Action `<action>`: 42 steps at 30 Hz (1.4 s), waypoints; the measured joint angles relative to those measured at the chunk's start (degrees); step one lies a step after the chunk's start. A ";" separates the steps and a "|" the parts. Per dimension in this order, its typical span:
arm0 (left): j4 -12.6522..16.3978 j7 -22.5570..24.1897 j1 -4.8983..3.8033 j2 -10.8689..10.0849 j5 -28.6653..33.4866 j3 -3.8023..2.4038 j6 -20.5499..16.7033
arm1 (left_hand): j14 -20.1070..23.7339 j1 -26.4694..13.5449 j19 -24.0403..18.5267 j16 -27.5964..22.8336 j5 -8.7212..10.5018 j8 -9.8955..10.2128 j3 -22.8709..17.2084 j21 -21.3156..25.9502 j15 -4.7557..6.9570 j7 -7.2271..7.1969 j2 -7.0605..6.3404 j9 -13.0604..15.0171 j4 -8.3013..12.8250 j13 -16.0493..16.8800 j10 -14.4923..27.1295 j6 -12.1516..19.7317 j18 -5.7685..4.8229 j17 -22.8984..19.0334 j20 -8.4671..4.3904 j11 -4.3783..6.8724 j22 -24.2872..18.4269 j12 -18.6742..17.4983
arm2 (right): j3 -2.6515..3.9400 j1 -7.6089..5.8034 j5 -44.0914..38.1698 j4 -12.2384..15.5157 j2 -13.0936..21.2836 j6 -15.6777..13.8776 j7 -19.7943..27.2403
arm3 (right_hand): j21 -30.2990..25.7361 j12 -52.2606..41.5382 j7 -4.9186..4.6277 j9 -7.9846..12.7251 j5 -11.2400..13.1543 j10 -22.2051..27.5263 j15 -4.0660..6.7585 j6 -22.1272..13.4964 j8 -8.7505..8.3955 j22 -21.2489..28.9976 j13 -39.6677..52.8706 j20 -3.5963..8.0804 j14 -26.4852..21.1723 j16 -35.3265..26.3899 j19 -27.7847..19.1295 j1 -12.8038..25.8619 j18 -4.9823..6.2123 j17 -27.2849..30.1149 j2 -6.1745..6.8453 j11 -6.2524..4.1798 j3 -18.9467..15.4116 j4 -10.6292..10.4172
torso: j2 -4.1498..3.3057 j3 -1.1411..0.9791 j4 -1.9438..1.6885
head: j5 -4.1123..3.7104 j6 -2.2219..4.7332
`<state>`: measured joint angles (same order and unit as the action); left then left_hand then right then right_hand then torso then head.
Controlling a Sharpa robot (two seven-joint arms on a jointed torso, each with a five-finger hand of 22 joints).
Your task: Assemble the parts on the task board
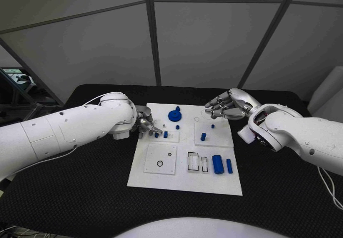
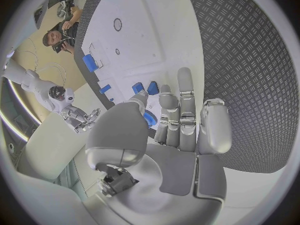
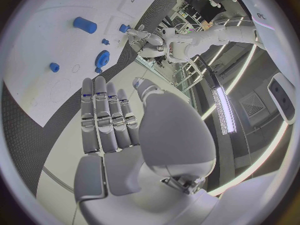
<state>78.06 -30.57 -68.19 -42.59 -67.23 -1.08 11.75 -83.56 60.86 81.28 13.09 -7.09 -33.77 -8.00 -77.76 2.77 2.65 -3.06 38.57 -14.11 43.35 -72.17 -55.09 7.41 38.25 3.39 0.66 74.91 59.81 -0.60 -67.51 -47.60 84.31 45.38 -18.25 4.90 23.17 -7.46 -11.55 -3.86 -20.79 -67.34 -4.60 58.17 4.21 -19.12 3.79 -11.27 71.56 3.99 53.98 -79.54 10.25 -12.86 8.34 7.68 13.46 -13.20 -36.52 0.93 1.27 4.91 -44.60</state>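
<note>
Overhead, the flat white rectangular task board lay mid-table on the black cloth, with the left hand hovering above its far-left part beside two small blue pegs that stood just off its fingertips; whether those fingers pinched one of them could not be told. The right hand hovered above the board's far right corner, fingers loosely apart and holding nothing. Between the two hands stood a round blue gear-like knob, seemingly seated, and a short blue peg in the right-hand plate. Two blue cylinders lay loose beside an empty rectangular slot, well away from both hands, so the job looked barely half finished. From the left wrist, its fingers reached straight out over the board, the blue pegs just beyond their tips. From the right wrist, the fingers were extended and bare, with the knob ahead of them and nothing blocking the way.
</note>
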 measured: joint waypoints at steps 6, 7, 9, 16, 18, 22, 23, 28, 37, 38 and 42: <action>0.68 0.04 -0.27 -0.76 1.26 -0.87 -3.74 | 0.37 1.15 -1.27 -0.47 -0.42 1.64 3.14 2.39 -0.37 1.65 0.89 -0.82 -1.56 -7.63 5.47 3.30 0.01 0.00 0.58 -1.09 0.00 -5.63 | 0.00 0.00 -0.01 -0.19 0.03 0.03 0.00 | -0.25 0.00 0.19 0.00 -0.66 0.00 -0.01 -0.18 0.00 0.19 0.00 0.00 -0.01 0.00 0.00 0.00 0.00 0.10 0.00 0.00 0.00 0.00 | 0.02 -0.01 0.00 | -0.17 -0.01; 0.78 0.07 -0.37 -0.98 1.57 -1.10 -4.76 | 0.65 1.73 -1.79 -0.57 -0.42 2.04 3.55 3.04 -0.65 1.99 0.72 -1.08 -1.82 -8.56 6.33 4.10 0.04 0.00 0.69 -1.37 -0.12 -6.27 | 0.00 0.00 -0.02 -0.26 0.07 0.04 -0.01 | -0.27 -0.12 0.18 0.00 -0.74 0.00 -0.12 -0.18 0.00 0.20 0.00 0.00 -0.12 0.00 0.00 0.00 0.00 0.14 0.00 0.00 0.00 0.00 | 0.01 -0.01 0.00 | -0.20 -0.01; 0.89 0.11 -0.42 -1.24 1.91 -1.29 -5.81 | 1.09 2.73 -2.69 -0.91 -0.42 2.73 4.27 4.37 -1.09 2.58 0.94 -1.66 -2.02 -9.13 7.40 5.50 0.02 -0.07 0.92 -1.85 -1.07 -6.64 | 0.00 0.00 -0.04 -0.35 0.12 0.04 -0.03 | -0.27 -0.22 0.18 0.00 -1.01 0.00 -0.21 -0.18 0.00 0.25 0.00 0.00 -0.21 0.00 0.00 0.00 0.00 0.14 0.00 0.00 0.00 0.00 | -0.01 -0.01 0.01 | -0.24 0.03; 1.31 1.51 -0.55 -1.76 4.80 -1.59 -12.20 | 9.39 10.11 -20.08 -4.83 -1.10 5.88 6.40 28.04 -4.38 6.03 0.93 -6.06 -1.45 -12.30 17.46 12.14 0.08 -1.78 3.58 -5.47 -20.72 -10.97 | 0.00 0.00 -0.08 -0.64 0.22 0.04 -0.06 | -0.27 -0.22 0.18 0.00 -1.34 0.21 -0.21 -0.18 0.00 0.33 0.00 0.00 -0.21 0.00 0.00 0.00 0.00 0.19 0.00 -0.21 0.00 0.00 | -0.01 -0.04 0.02 | -0.38 0.14; 1.49 3.11 -0.56 -1.39 6.00 -1.54 -14.00 | 13.25 13.10 -24.00 -6.83 -1.10 6.74 6.25 33.12 -5.61 7.01 0.75 -7.70 -0.53 -13.88 20.92 13.16 0.13 -3.17 4.62 -6.56 -24.09 -13.11 | 0.00 0.00 -0.09 -0.65 0.21 0.03 -0.06 | -0.41 -0.22 0.18 0.00 -1.34 0.21 -0.21 -0.18 0.00 0.33 0.00 0.00 -0.21 0.00 0.00 0.00 0.00 0.20 0.00 -0.21 0.00 0.00 | -0.01 -0.05 0.02 | -0.43 0.26; 1.85 7.72 -0.64 -0.10 7.51 -0.09 -17.21 | 16.11 20.54 -26.52 -8.11 -1.10 8.62 4.37 38.13 -6.67 7.70 0.05 -11.56 2.42 -18.01 25.16 13.85 4.54 -5.46 6.02 -7.51 -27.41 -17.44 | -0.01 0.01 -0.11 -0.68 0.14 0.01 -0.06 | -0.57 -0.22 0.18 0.00 -1.34 0.21 -0.21 -0.18 0.00 0.38 0.00 0.16 -0.21 0.00 0.16 0.00 0.00 0.19 0.00 -0.21 0.00 0.00 | -0.02 -0.05 0.02 | -0.57 0.48; 1.89 9.08 -0.61 0.31 7.60 0.37 -17.99 | 16.11 22.73 -26.53 -7.97 -1.10 9.18 3.42 38.69 -6.67 7.59 -0.31 -12.73 3.37 -19.22 25.25 13.74 4.52 -5.88 6.03 -7.43 -27.89 -18.41 | -0.01 0.00 -0.11 -0.68 0.12 0.01 -0.06 | -0.57 -0.22 0.19 0.00 -1.53 0.21 -0.21 -0.18 0.00 0.38 0.00 0.11 -0.21 0.00 0.33 0.00 0.00 0.19 0.00 -0.21 0.00 0.00 | -0.03 -0.05 0.02 | -0.64 0.52; 1.61 16.12 -0.32 2.27 6.43 2.30 -21.41 | 12.56 27.17 -23.60 -3.90 -1.09 12.00 -0.26 38.57 -5.70 6.84 -2.90 -18.70 5.76 -25.35 23.77 9.45 1.37 -6.70 5.20 -6.80 -28.23 -23.02 | -0.01 0.00 -0.13 -0.61 0.05 0.01 -0.06 | -0.57 -0.22 0.18 0.00 -1.57 0.21 -0.21 -0.18 0.00 0.38 0.00 0.02 -0.21 0.00 0.42 0.00 0.00 0.19 0.00 -0.21 0.00 0.00 | -0.06 -0.04 0.03 | -0.96 0.65; -0.56 24.10 -0.20 5.19 -2.20 3.89 -24.12 | 2.91 25.11 -12.36 45.18 -1.09 17.18 -4.62 23.95 -2.90 4.94 -5.98 -26.69 6.73 -32.56 19.40 3.82 2.72 23.64 2.71 -5.07 -16.03 -27.92 | 0.00 0.00 -0.14 -0.38 -0.06 0.01 -0.06 | -0.57 -0.22 0.19 0.00 -1.57 0.20 -0.21 -0.18 0.00 0.37 0.00 0.02 -0.21 0.00 0.42 0.00 -0.01 0.19 0.00 -0.21 0.00 0.00 | -0.07 -0.04 0.03 | -1.30 0.80; -0.83 24.55 -0.19 5.55 -3.41 3.98 -24.16 | 2.15 25.11 -10.68 47.56 -1.09 17.31 -4.84 21.45 -2.85 4.99 -5.98 -26.97 6.69 -32.85 19.40 3.51 2.66 25.03 2.61 -5.07 -13.96 -28.14 | 0.00 0.00 -0.14 -0.36 -0.08 0.01 -0.06 | -0.57 -0.22 0.18 0.00 -1.57 0.21 -0.21 -0.18 0.00 0.39 0.00 0.02 -0.21 0.00 0.42 0.00 -0.01 0.19 0.00 -0.21 0.00 0.00 | -0.07 -0.04 0.03 | -1.31 0.82; -1.83 25.32 -0.18 6.60 -6.67 4.12 -24.16 | -0.17 24.65 -4.97 54.01 -1.09 17.74 -5.76 12.93 -2.51 4.70 -6.44 -27.97 6.99 -34.06 18.68 2.66 -0.84 28.48 2.21 -4.78 -6.82 -29.15 | 0.00 0.00 -0.14 -0.29 -0.16 0.01 -0.06 | -0.57 -0.22 0.18 0.00 -1.57 0.20 -0.21 -0.18 0.00 0.45 0.00 0.02 -0.21 0.00 0.42 0.00 0.00 0.25 0.00 -0.21 0.00 0.00 | -0.08 -0.03 0.03 | -1.35 0.85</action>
<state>76.23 -5.25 -68.38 -35.99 -73.90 3.04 -12.41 -83.73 85.50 76.31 67.10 -8.18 -16.02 -13.76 -64.83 0.26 7.35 -9.50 10.61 -7.11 9.29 -53.50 -52.43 6.57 66.73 5.60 -4.12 68.09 30.66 -0.61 -67.51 -47.74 84.02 45.22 -18.24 4.84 22.60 -7.68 -11.36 -3.86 -22.36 -67.13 -4.81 57.99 4.22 -18.67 3.79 -11.25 71.35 3.99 54.40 -79.54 10.24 -12.61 8.34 7.47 13.46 -13.20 -36.60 0.90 1.31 3.56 -43.76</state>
